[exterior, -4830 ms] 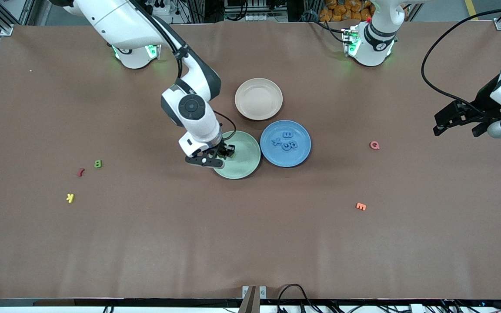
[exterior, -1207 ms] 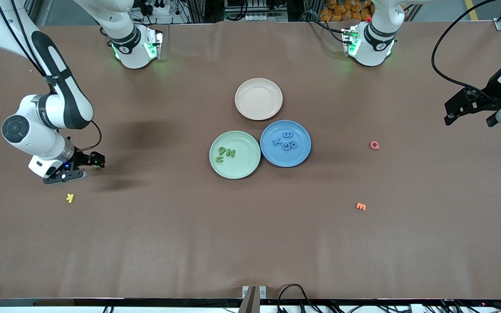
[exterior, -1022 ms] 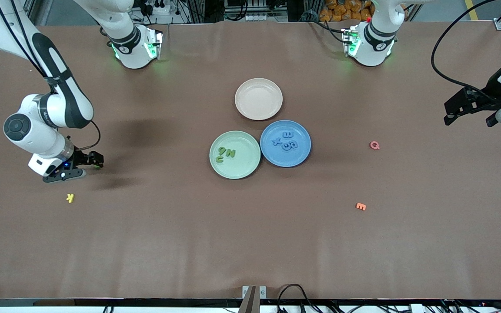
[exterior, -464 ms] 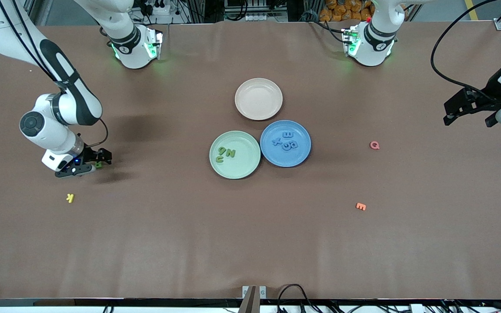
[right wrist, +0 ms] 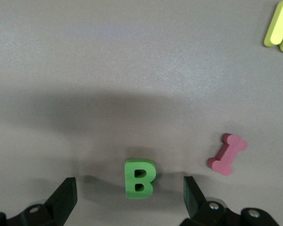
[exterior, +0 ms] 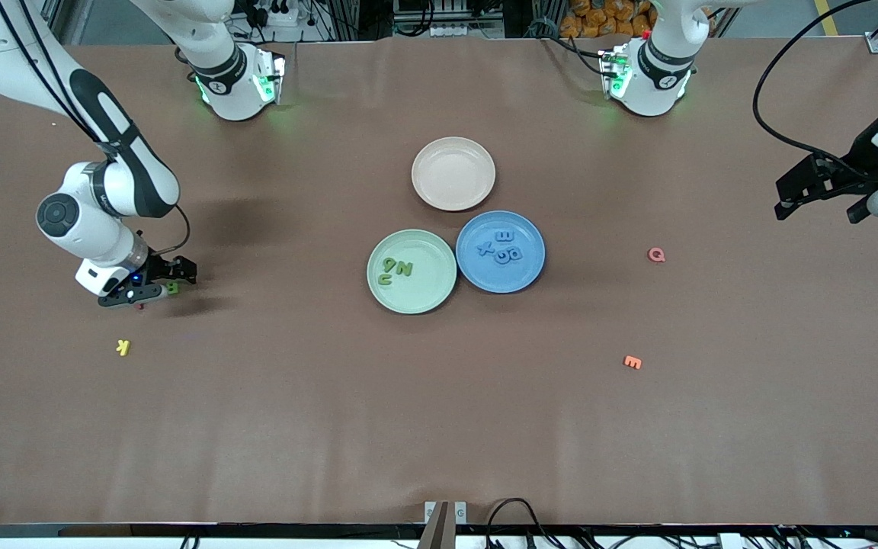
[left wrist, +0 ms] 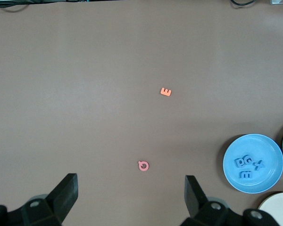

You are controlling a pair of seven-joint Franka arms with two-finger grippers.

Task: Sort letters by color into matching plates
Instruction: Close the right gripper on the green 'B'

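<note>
Three plates sit mid-counter in the front view; taking the green plate [exterior: 411, 271] as landmark: blue plate [exterior: 500, 252] touches it toward the left arm's end, beige plate [exterior: 453, 173] is farther from the camera. Three green letters [exterior: 395, 270] lie in the green plate, four blue letters [exterior: 501, 247] in the blue one. Green B [exterior: 172, 287] lies on the counter well off toward the right arm's end, with the right gripper [exterior: 155, 284] low around it, jaws wide. Yellow K [exterior: 123, 348] is near the B, closer to the camera. Pink Q [exterior: 657, 255] and orange E [exterior: 632, 362] lie past the blue plate toward the left arm's end. Left gripper [exterior: 820, 197] waits over that end, jaws wide.

Left wrist view: jaws wide apart with nothing between them; Q [left wrist: 143, 165], E [left wrist: 165, 92] and the blue plate [left wrist: 253, 163] with its letters show below.

Right wrist view: B [right wrist: 140, 178] sits on the counter between the spread jaws, touching neither. Red I [right wrist: 228, 154] is just beside it, the yellow K [right wrist: 279, 23] further out.
</note>
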